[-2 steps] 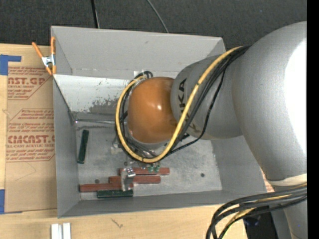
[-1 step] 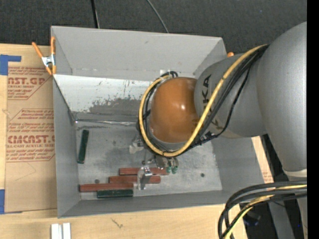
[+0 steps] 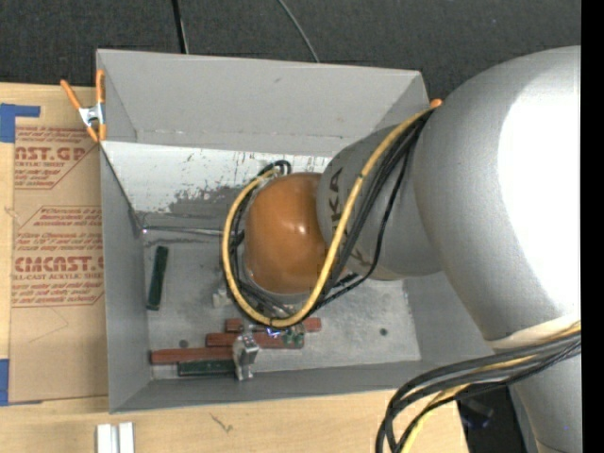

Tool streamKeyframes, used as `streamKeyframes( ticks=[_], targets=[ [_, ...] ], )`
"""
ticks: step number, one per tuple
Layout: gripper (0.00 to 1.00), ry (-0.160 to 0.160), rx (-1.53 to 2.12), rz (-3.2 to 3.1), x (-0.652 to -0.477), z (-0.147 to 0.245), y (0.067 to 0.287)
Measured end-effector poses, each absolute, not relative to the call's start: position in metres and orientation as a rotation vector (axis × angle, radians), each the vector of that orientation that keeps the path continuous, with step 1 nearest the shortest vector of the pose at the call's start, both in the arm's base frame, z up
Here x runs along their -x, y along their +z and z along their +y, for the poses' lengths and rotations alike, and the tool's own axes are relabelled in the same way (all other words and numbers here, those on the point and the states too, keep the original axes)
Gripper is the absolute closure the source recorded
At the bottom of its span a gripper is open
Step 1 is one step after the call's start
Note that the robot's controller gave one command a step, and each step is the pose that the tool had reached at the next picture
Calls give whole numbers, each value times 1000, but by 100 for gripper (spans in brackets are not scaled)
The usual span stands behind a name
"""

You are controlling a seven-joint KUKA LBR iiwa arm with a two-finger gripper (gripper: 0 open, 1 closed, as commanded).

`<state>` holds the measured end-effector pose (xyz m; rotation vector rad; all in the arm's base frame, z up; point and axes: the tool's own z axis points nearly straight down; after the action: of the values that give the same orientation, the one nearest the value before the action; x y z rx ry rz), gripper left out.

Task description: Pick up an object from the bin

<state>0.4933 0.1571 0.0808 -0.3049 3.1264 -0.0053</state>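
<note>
Nearest me, along the front wall of the grey metal bin [image 3: 123, 253], lies a small scatter of thin pieces. There is a long reddish-brown flat stick [image 3: 177, 355] with a short dark green flat strip [image 3: 203, 369] just beside it. A few shorter reddish-brown flat sticks [image 3: 226, 333] lie loosely together a little further in. The hand [image 3: 247, 349] sits low at one end of this scatter, its metal tip among the shorter sticks and close to the dark strip. A small green piece [image 3: 294, 338] lies just on its other side. I cannot tell whether the hand is open or closed, and I see nothing clearly held in it.

I take this to be the grasp step, with the hand down at the pieces and no lift begun. The next move calls for closing on a single piece, probably one of the shorter sticks, and then lifting straight up. The pieces are thin, flat on the floor and crowded. The hand would therefore need to be right down at floor level, and a neighbour could get nudged or dragged along.

Further in, the glossy orange dome-shaped cover [image 3: 283, 229] on the wrist, ringed by yellow and black cables [image 3: 229, 243], hides the middle of the bin. A narrow dark green bar [image 3: 156, 276] lies alone, well apart from the hand. The far wall beyond is scuffed. Nothing in the bin carries writing I can read.
</note>
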Motion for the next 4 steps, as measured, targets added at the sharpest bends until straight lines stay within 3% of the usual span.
streamKeyframes(
  ticks=[1, 4],
  targets=[
    [100, 10, 312, 3099, -499, 164, 84],
    [100, 5, 315, 3112, -499, 165, 97]
  ],
)
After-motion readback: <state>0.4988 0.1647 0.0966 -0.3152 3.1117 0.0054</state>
